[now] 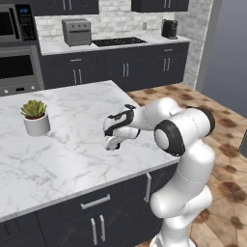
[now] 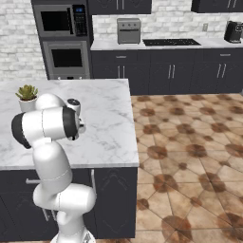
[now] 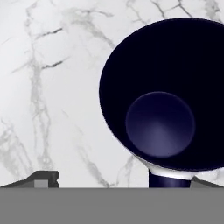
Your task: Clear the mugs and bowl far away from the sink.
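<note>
- potted plant point(image 1: 35, 117) sits well left of the gripper point(image 1: 112, 142) on the marble island point(image 1: 58, 159), nothing blocking
- navy-inside mug point(image 3: 166, 96) right under the gripper, slightly to its right in hand view
- jaws: apart, not clamped
- judging progress: other mug + bowl left imo

The grey-white mug point(image 3: 166, 105) — dark navy inside and rim — stands upright on the marble counter point(image 3: 52, 87), mouth open upward
</note>
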